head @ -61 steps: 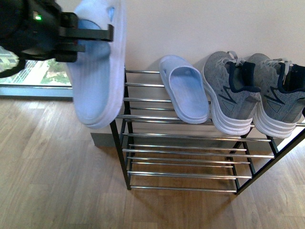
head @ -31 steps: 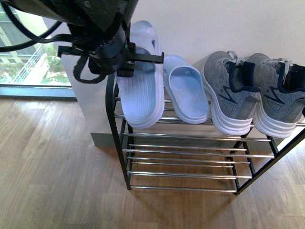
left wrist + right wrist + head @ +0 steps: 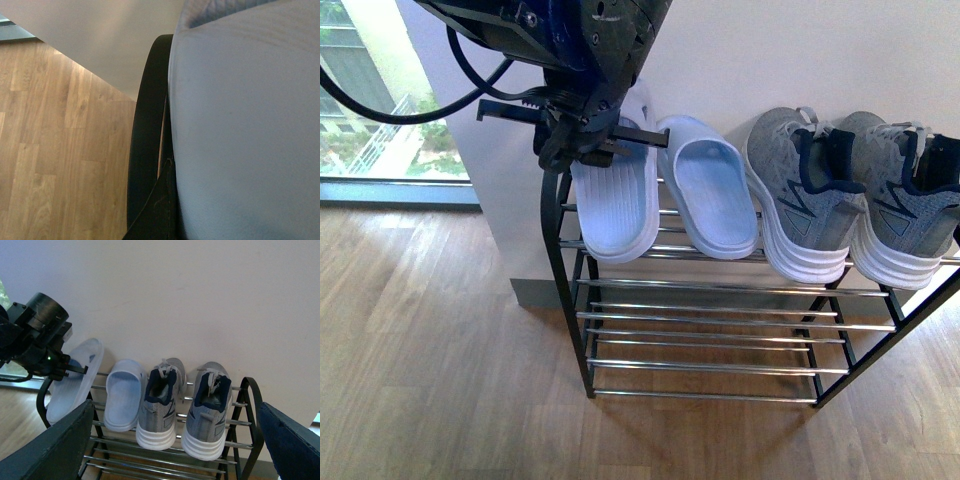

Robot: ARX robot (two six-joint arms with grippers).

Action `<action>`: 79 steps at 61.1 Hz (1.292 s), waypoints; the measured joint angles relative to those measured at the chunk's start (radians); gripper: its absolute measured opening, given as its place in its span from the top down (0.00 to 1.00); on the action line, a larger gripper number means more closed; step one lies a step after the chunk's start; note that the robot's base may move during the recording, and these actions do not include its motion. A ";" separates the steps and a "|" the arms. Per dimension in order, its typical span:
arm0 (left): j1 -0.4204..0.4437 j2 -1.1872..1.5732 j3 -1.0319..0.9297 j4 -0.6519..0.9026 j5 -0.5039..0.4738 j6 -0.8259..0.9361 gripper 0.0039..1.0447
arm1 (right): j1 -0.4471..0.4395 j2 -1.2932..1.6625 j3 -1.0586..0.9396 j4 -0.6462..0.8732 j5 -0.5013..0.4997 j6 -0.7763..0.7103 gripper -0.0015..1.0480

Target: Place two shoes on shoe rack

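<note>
My left gripper (image 3: 620, 135) is shut on a light blue slipper (image 3: 615, 205) and holds it against the left end of the shoe rack's (image 3: 720, 290) top shelf. The other light blue slipper (image 3: 713, 195) lies on that shelf just to its right. In the left wrist view the held slipper fills the picture beside the rack's black side frame (image 3: 145, 135). The right wrist view shows both slippers (image 3: 70, 385) (image 3: 122, 395) from farther back. My right gripper (image 3: 175, 450) is open, well short of the rack.
Two grey sneakers (image 3: 810, 195) (image 3: 905, 200) take up the right half of the top shelf. Lower chrome-rod shelves (image 3: 710, 340) hold nothing. A pale wall stands behind the rack, wood floor (image 3: 430, 350) lies in front, and a window (image 3: 380, 110) is at the left.
My left arm has carried the slipper rightward and inward, from the air left of the rack to the top shelf's left end beside the other slipper. The right arm shows no change.
</note>
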 joint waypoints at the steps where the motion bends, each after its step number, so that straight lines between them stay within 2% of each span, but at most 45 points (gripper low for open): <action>1: 0.000 0.008 0.008 -0.005 -0.002 0.002 0.98 | 0.000 0.000 0.000 0.000 0.000 0.000 0.09; 14: 0.003 0.082 0.076 -0.065 -0.057 0.027 0.98 | 0.000 0.000 0.000 0.000 0.000 0.000 0.09; 22: 0.003 0.088 0.085 -0.069 -0.053 0.023 0.98 | 0.000 0.000 0.000 0.000 0.000 0.000 0.09; 29: 0.002 0.088 0.085 -0.063 -0.035 0.014 0.78 | 0.000 0.000 0.000 0.000 0.000 0.000 0.09; 60: -0.017 0.032 0.051 -0.043 0.062 -0.094 0.08 | 0.000 0.000 0.000 0.000 0.000 0.000 0.09; 68: -0.019 -0.022 0.007 -0.022 0.062 -0.114 0.09 | 0.000 0.000 0.000 0.000 0.000 0.000 0.09; 79: -0.006 -0.093 -0.055 -0.002 0.016 -0.119 0.09 | 0.000 0.000 0.000 0.000 0.000 0.000 0.09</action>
